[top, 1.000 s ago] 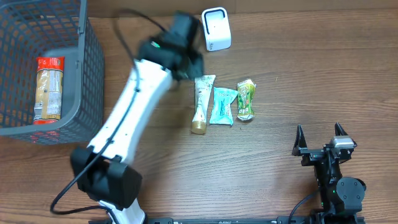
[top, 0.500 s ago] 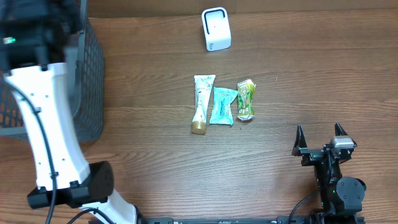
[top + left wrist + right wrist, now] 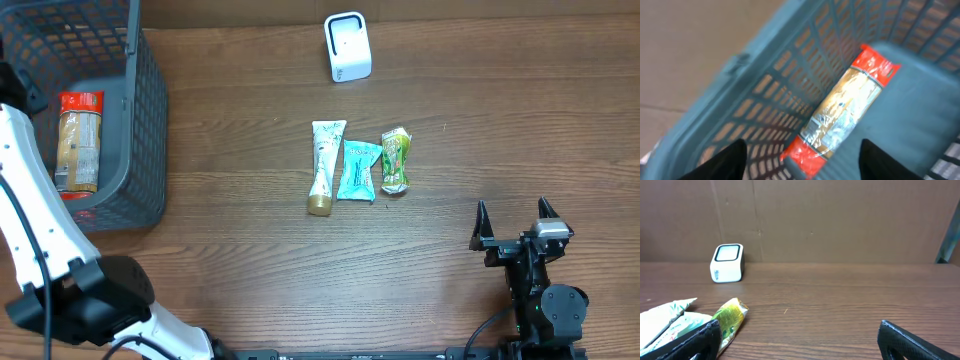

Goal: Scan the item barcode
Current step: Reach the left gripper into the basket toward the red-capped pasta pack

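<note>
Left wrist view blurred; packet label unreadable, possibly snack. Basket cut by overhead's edge.

Looks like a mock shop checkout on a robot test bench. A grey plastic shopping basket sits upper left with a red-ended packet inside. A white barcode scanner stands top centre. A tube, teal sachet and green packet lie mid-frame on the wood-grain table. There's a plain cardboard wall behind and a white robot arm at the left edge.
</note>
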{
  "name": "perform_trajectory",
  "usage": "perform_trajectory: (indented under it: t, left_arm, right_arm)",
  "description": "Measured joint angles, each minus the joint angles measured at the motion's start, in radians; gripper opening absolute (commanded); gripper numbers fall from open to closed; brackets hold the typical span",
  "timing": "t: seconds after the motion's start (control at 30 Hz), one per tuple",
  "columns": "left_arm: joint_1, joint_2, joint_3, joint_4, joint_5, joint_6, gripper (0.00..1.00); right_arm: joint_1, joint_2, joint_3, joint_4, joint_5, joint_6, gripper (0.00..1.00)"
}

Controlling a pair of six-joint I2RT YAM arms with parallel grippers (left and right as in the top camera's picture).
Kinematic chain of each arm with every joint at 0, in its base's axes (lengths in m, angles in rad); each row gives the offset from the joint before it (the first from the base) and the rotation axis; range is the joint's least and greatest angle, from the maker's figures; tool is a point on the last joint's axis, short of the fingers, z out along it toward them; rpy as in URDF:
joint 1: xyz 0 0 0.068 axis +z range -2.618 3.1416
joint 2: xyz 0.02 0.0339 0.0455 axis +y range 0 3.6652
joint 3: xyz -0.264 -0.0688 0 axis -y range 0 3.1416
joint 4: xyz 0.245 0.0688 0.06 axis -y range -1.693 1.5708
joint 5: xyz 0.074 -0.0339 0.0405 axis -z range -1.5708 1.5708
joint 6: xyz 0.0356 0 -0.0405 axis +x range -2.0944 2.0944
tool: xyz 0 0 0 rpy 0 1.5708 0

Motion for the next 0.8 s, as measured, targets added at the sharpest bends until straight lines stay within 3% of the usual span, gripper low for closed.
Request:
perform_trajectory:
  t: [0.2, 0.43, 0.63, 0.8]
  left_arm:
    - [0.003, 0.128, -0.148, 0.148, 0.008, 0.113, 0.70]
    - [0.003, 0.322, -0.165, 0.216, 0.007, 0.195, 0.70]
    - [0.003, 0.430, -0.166, 0.243, 0.008, 0.218, 0.75]
    - [0.003, 0.448, -0.158, 0.224, 0.008, 0.222, 0.57]
  right_arm:
    - [0.000, 0.000, 0.000, 0.001, 0.000, 0.000, 1.00]
    - [0.000, 0.000, 0.000, 0.001, 0.000, 0.000, 1.00]
    - [0.000, 0.000, 0.000, 0.000, 0.000, 0.000, 1.00]
    - [0.000, 0.000, 0.000, 0.000, 0.000, 0.000, 1.00]
